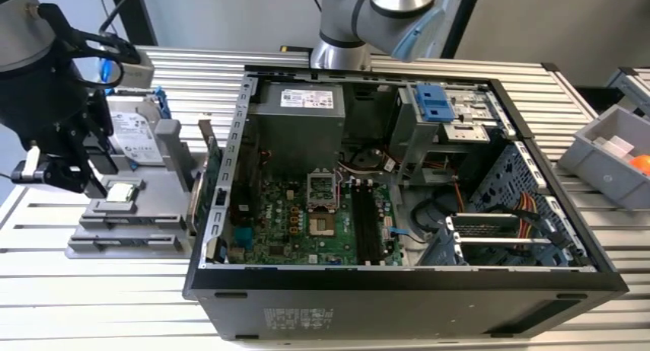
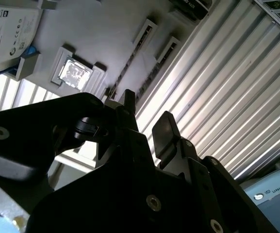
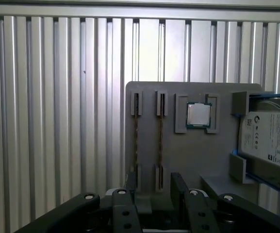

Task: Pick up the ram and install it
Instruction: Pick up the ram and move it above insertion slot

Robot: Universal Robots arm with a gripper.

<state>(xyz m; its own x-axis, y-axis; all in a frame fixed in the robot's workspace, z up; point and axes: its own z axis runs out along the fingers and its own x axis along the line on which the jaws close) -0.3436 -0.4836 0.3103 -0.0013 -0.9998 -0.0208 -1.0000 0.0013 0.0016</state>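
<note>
Ram sticks (image 3: 136,141) beside processor (image 3: 198,115), hard drive (image 3: 268,141)

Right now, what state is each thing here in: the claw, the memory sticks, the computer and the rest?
Gripper: open, holding nothing.
Memory sticks: both standing on edge in the grey holder.
Computer case: side off, inside exposed.
Memory slots: no sticks in them.
Processor chip: flat in its recess.
Hard drive: resting on the holder.
</note>
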